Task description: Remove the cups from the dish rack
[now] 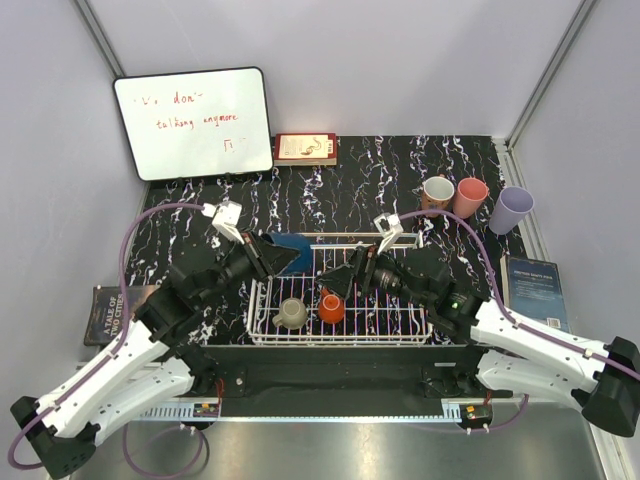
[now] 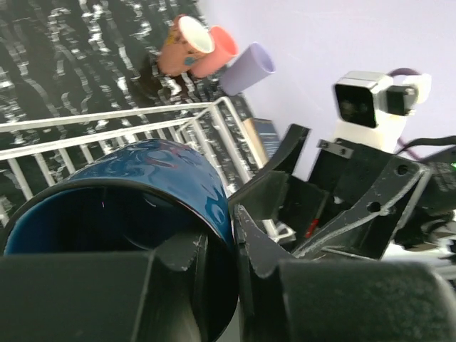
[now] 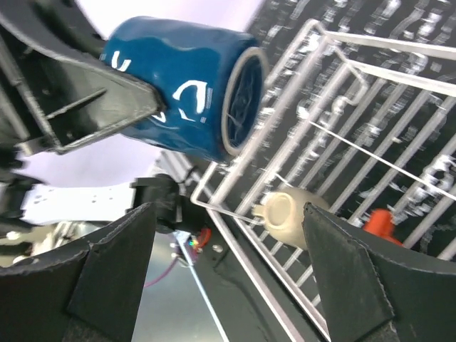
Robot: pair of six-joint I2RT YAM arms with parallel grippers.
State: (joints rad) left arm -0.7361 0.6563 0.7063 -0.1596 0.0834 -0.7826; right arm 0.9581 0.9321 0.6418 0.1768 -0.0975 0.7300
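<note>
The dark blue mug point(image 2: 164, 185) is pinched by its wall in the left gripper point(image 2: 217, 235), above the dish rack's point(image 1: 400, 338) corner; a carry past the rim is called for next. Below the right gripper's point(image 3: 228, 214) spread fingers, the beige mug point(image 1: 291, 314) and orange cup point(image 1: 331, 307) are seen racked. Farther off, three unloaded cups point(image 1: 470, 196) are stood together.

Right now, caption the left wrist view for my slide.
Left gripper clamps the rim of a glossy dark blue mug, white wire dish rack behind.

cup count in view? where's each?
6. Beige mug and orange cup in the dish rack; dark blue mug in the left claw; brown mug, salmon-pink cup, lavender tumbler on the table, far right.
</note>
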